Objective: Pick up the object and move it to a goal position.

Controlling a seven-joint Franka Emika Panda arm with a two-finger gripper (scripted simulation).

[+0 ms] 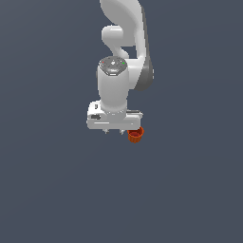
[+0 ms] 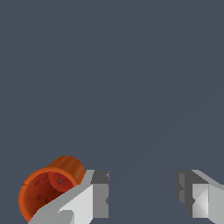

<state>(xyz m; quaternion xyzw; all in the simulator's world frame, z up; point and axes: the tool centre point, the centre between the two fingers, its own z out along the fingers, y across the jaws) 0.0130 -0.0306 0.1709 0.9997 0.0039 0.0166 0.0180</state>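
The object is a small orange-red cup (image 1: 135,135) on the dark grey floor, just to the exterior view's right of the white gripper (image 1: 115,131). In the wrist view the cup (image 2: 46,188) shows its open round rim and inside. It sits outside the jaws, beside the outer face of one finger (image 2: 89,199), which covers part of it. I cannot tell whether they touch. The gripper (image 2: 142,189) is open, with only bare floor between its fingers. The other finger (image 2: 197,197) is far from the cup.
The white arm (image 1: 124,42) rises behind the gripper towards the top of the exterior view. The flat dark grey floor (image 1: 57,180) shows nothing else.
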